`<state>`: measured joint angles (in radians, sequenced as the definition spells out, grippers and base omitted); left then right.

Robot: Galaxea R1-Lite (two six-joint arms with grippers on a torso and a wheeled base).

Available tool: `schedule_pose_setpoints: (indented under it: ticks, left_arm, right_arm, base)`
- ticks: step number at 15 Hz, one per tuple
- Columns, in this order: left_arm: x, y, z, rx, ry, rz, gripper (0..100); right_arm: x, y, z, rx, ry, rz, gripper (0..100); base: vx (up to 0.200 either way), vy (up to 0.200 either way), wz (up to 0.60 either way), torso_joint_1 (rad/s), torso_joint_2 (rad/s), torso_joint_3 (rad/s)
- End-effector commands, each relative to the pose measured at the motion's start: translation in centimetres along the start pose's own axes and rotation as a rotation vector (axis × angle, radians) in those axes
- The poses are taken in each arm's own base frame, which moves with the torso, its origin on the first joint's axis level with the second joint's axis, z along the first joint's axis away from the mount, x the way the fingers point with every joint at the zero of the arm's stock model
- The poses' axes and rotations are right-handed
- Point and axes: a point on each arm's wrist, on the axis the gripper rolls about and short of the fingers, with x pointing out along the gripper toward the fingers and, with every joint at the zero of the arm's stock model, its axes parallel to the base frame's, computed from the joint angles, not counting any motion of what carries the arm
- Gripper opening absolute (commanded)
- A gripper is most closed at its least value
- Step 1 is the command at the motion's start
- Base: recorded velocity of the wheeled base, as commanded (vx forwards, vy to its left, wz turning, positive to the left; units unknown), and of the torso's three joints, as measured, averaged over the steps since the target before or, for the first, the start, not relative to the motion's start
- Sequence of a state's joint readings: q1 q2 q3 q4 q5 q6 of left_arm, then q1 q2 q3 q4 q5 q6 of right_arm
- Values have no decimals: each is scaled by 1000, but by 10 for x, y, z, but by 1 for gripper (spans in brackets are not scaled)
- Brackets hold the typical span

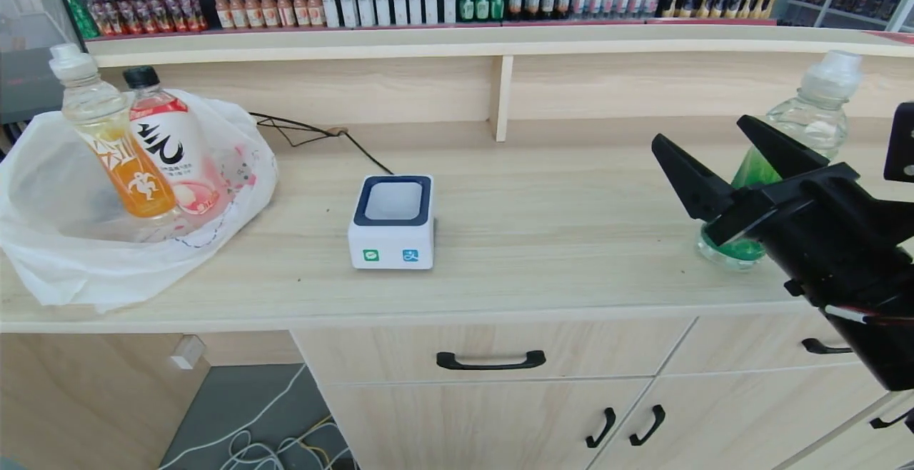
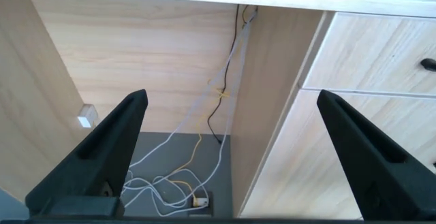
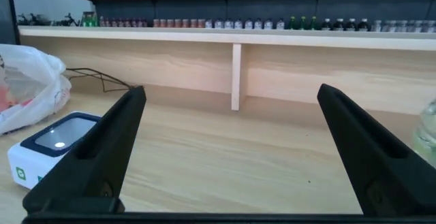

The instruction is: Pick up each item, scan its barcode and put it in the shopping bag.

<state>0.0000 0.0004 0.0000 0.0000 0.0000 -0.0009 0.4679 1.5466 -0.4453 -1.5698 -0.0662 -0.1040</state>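
Gaping empty, my right end effector (image 1: pixel 703 138) sits near the green bottle (image 1: pixel 821 120), my left end effector (image 2: pixel 231 94) over floor cables (image 2: pixel 174 183).

White plastic shopping bag (image 1: pixel 43 241), mouth open, slumped at the left end of the counter (image 1: pixel 557 241). Inside it, leaning side by side, are an orange-drink bottle (image 1: pixel 118 148) with a white cap and a white-labelled bottle (image 1: pixel 175 148) with a black cap. White cube scanner (image 1: pixel 391 221), dark-framed window facing up, mid-counter. Clear bottle (image 1: pixel 814 120), green in its lower part, white-capped, upright at the right end.
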Motion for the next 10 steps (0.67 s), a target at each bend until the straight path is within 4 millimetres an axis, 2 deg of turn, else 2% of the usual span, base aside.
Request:
schedule_pose_setpoints:
  ticks: [1,3,7,10]
  left_arm:
    - [0,0,0,-1,0,0,100]
    - [0,0,0,-1,0,-2,100]
    - [0,0,0,1,0,-3,100]
    - [0,0,0,1,-2,-2,100]
  right_arm:
    - [-23,11,1,22,36,57,100]
    - [-66,15,-2,27,111,113,100]
    - [-76,13,4,18,92,114,100]
    - [-74,13,3,16,97,113,100]
  base:
    - [0,-200,0,7,-12,-2]
    - [0,-200,0,0,0,7]
    - [0,-200,0,0,4,2]
    - [0,0,0,0,0,0]
